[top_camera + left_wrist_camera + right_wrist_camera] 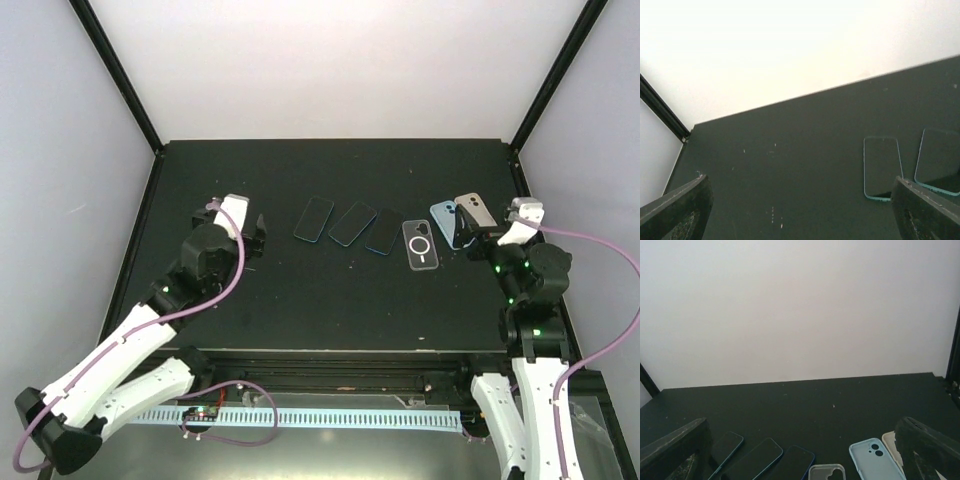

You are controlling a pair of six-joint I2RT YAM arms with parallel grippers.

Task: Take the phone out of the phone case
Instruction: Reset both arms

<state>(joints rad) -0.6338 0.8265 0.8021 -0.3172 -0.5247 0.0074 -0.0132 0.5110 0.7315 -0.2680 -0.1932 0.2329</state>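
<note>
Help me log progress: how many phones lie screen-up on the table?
3, in a central row: left phone, middle phone, and right phone beside the clear case. The blue case and beige case farther right may hide others.

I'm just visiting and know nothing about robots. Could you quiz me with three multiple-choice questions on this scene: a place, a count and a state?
1. Where is the clear case?
A) just right of the phones
B) left of them
C) on top of one

2. How many phones lie in the row?
A) two
B) three
C) five

3. The left claw is:
A) open and empty
B) shut on a phone
C) shut on a case

Answers:
1 A, it lies beside the row's right end.
2 B, three dark screens sit side by side.
3 A, it gapes wide with nothing in it.
</note>
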